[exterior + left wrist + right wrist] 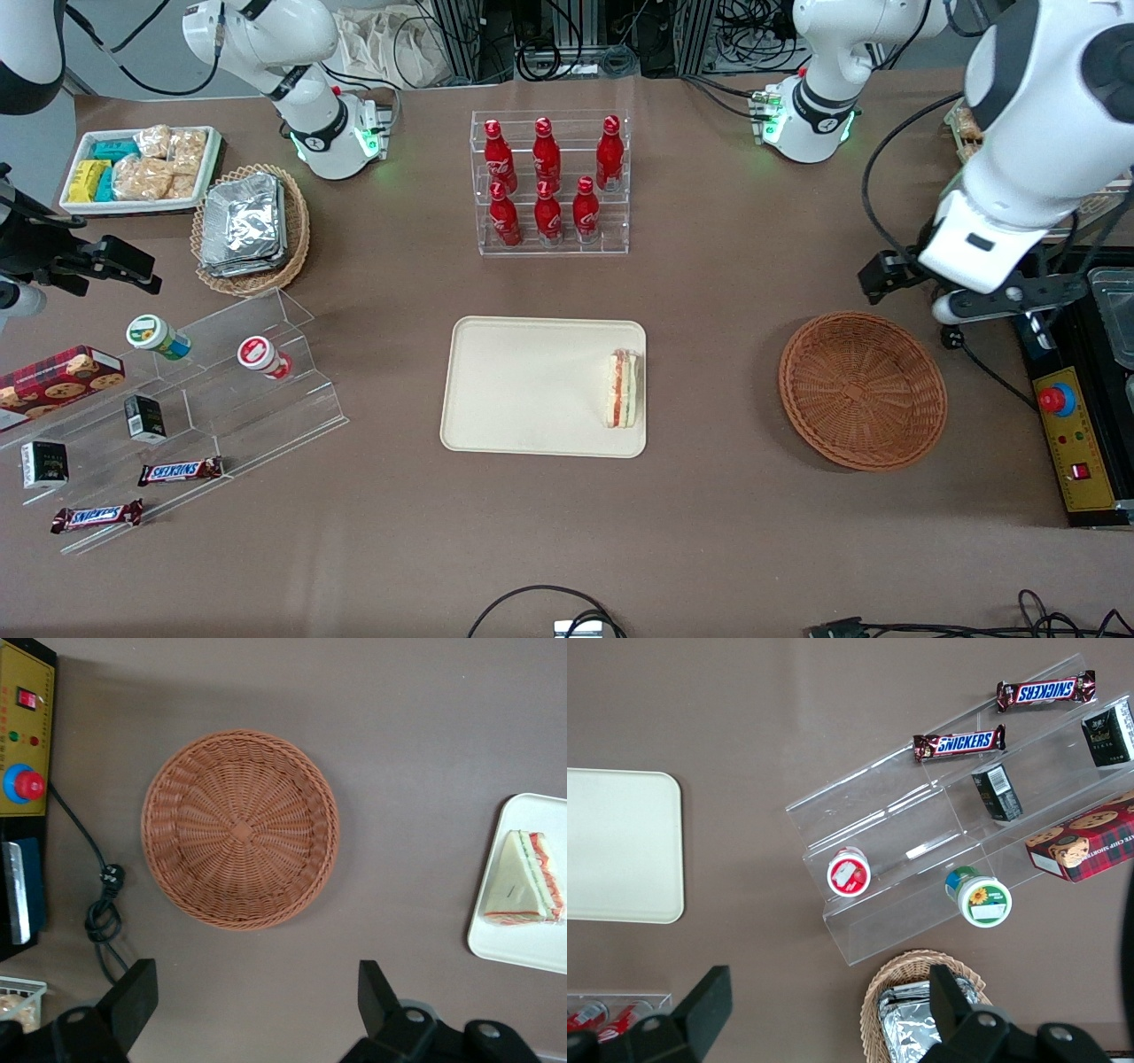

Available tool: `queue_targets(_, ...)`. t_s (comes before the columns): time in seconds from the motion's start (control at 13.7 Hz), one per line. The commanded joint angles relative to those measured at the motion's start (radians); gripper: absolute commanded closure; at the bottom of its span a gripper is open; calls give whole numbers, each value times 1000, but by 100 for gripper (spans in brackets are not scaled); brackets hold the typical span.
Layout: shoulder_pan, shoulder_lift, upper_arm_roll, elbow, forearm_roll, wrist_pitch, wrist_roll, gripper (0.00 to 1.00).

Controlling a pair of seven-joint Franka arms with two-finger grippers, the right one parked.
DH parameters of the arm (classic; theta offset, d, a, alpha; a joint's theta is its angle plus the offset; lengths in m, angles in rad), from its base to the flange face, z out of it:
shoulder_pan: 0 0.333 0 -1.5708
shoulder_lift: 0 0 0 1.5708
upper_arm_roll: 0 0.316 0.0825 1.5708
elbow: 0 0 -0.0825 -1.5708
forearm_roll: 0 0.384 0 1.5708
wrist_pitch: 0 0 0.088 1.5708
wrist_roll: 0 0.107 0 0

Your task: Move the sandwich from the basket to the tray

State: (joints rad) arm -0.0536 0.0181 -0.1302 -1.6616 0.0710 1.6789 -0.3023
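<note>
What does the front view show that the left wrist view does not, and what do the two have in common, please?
Only the front view shows the rack of red bottles, the Snickers bars, the tan basket of foil packets and the whole tray. Both views show the gripper with its fingers open, hovering above the table beside the basket. Both show that empty reddish-brown basket, the sandwich lying on the tray at the edge nearest the basket, and the yellow control box with its red button.
</note>
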Motion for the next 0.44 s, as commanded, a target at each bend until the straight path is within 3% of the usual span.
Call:
queue_targets(0.0,37,11,-8,60,-60,-74,118,0)
queue_targets(0.36,86,22,-11,62,-82,-74,202,0)
